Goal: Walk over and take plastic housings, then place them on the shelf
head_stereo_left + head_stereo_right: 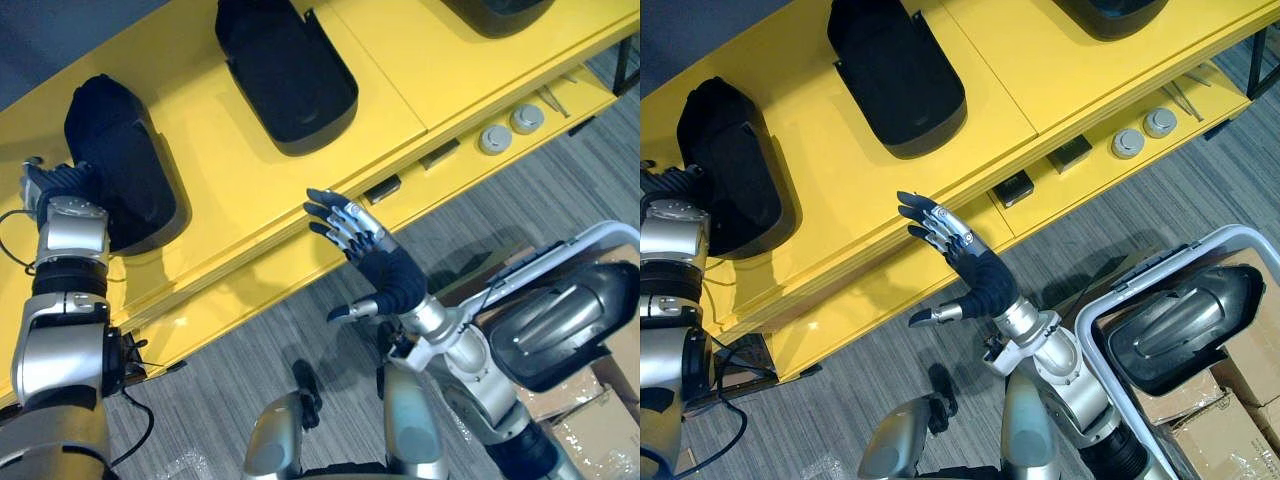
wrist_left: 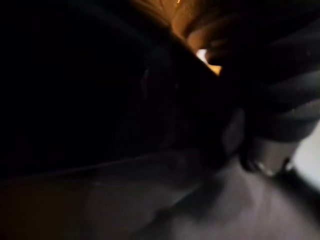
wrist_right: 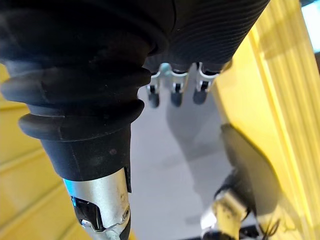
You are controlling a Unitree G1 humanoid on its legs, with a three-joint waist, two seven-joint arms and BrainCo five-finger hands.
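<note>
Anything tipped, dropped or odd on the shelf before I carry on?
Nothing stands out. The left housing and middle housing lie flat and apart on the yellow shelf; left hand is at the left one, right hand open.

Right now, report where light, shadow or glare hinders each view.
Left wrist view: almost wholly dark, apparently close against the black housing, bar a small lit patch of yellow shelf. Left eye view: that housing throws a dark shadow on the glossy shelf. Right wrist view: the right hand casts a soft shadow on the grey floor.
</note>
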